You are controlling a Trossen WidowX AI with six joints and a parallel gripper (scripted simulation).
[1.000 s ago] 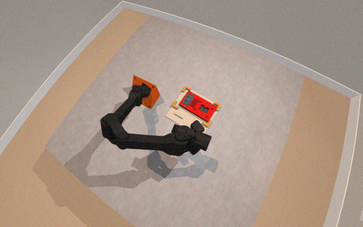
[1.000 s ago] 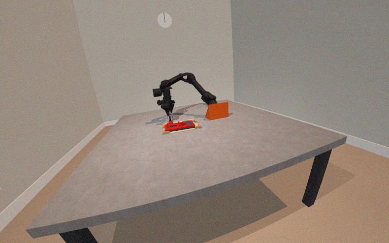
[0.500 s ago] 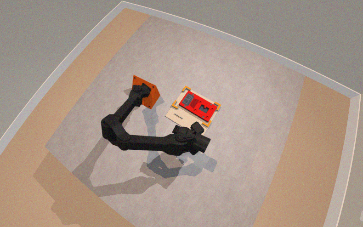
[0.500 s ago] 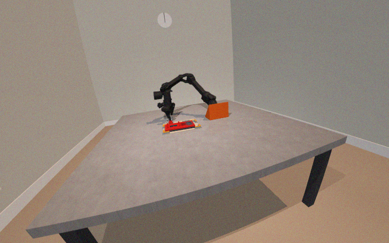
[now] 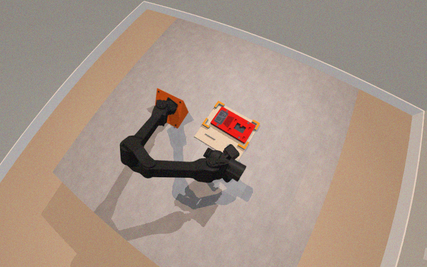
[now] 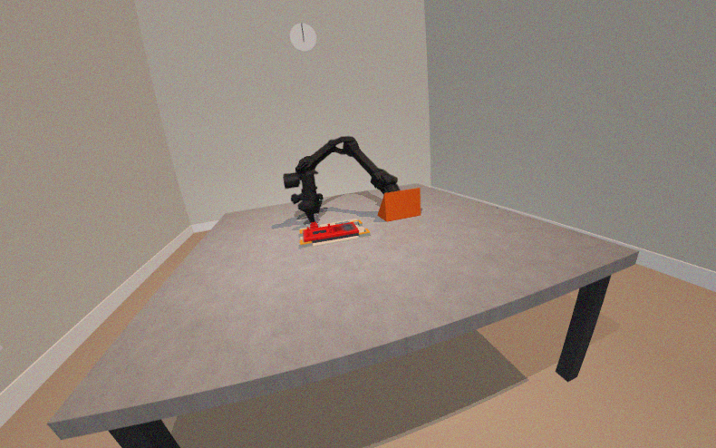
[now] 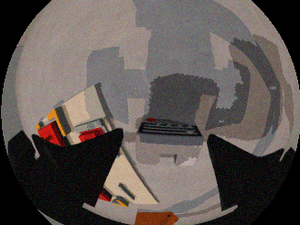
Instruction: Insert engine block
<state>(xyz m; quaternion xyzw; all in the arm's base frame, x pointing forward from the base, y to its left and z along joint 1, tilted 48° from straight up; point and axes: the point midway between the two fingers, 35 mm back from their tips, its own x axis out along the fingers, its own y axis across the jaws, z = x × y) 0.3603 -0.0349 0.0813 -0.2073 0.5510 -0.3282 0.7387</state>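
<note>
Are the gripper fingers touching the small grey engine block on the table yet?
Apart. In the wrist view the grey engine block lies between the two black fingers, with bare table visible on both sides of it.

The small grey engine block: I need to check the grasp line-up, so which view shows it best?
The wrist view: the small grey engine block lies between the open black fingers. In the top and exterior views the arm hides it.
</note>
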